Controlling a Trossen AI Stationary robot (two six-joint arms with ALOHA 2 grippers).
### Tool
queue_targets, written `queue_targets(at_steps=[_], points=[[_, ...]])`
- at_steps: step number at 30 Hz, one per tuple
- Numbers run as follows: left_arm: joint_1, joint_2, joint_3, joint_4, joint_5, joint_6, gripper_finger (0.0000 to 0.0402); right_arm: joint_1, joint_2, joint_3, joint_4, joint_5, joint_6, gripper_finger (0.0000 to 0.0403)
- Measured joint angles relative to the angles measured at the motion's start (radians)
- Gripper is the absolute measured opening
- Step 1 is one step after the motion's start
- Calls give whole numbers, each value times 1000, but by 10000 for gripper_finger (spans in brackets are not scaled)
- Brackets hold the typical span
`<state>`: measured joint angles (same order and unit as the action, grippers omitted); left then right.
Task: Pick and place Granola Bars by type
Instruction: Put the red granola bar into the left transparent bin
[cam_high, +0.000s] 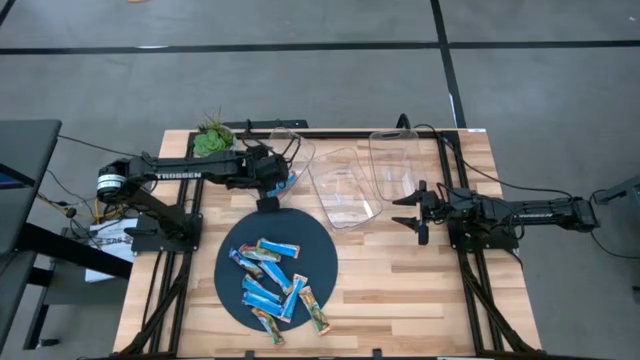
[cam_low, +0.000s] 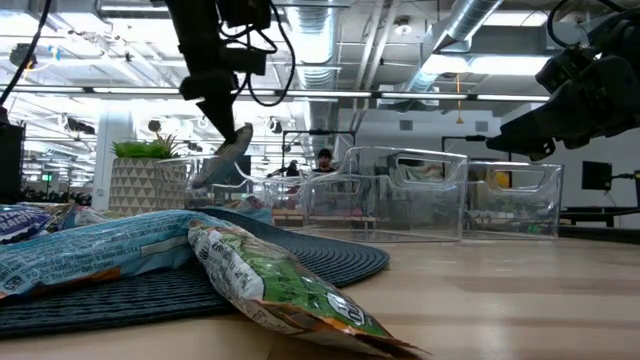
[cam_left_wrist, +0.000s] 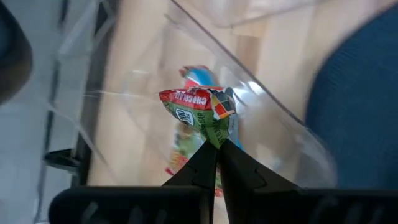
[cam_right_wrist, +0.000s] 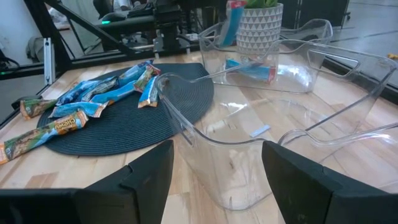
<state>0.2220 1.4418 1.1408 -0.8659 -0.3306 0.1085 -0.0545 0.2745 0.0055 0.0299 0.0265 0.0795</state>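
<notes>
Several granola bars (cam_high: 270, 282) in blue, green and orange wrappers lie piled on a dark round mat (cam_high: 232, 255); in the low view a green one (cam_low: 290, 285) is nearest. My left gripper (cam_left_wrist: 217, 144) is shut on one bar (cam_left_wrist: 202, 109) with a green and red wrapper, above the leftmost clear bin (cam_high: 298, 150). Another blue bar (cam_right_wrist: 252, 68) lies on that bin's floor. My right gripper (cam_right_wrist: 217, 186) hangs open and holds nothing, over the table near the middle bin (cam_high: 345, 195). My left gripper pinches one end of the bar's wrapper (cam_left_wrist: 215, 135) between its two fingertips, coming from above and pointing down. The bar (cam_low: 222, 160) hangs below the fingers, a little tilted, lifted clear over the leftmost bin.
Three clear bins stand in a row behind the mat; the rightmost one (cam_high: 393, 165) is near my right arm. A potted plant (cam_high: 210, 140) in a patterned pot (cam_low: 140, 180) stands at the far left of the table. Bare wood (cam_high: 400, 290) lies right of the mat.
</notes>
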Motion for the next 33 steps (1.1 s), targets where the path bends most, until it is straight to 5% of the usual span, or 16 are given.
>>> queue_targets(at_steps=[6,19,33], points=[[-5,0,0,-8,-6,-42,22,0,0,0,0,0,0,240],[-19,1,0,-13,28,-65,131,0,0,0,0,0,0,240],[-189,-26,0,75,10,28,126,0,0,0,0,0,0,240]])
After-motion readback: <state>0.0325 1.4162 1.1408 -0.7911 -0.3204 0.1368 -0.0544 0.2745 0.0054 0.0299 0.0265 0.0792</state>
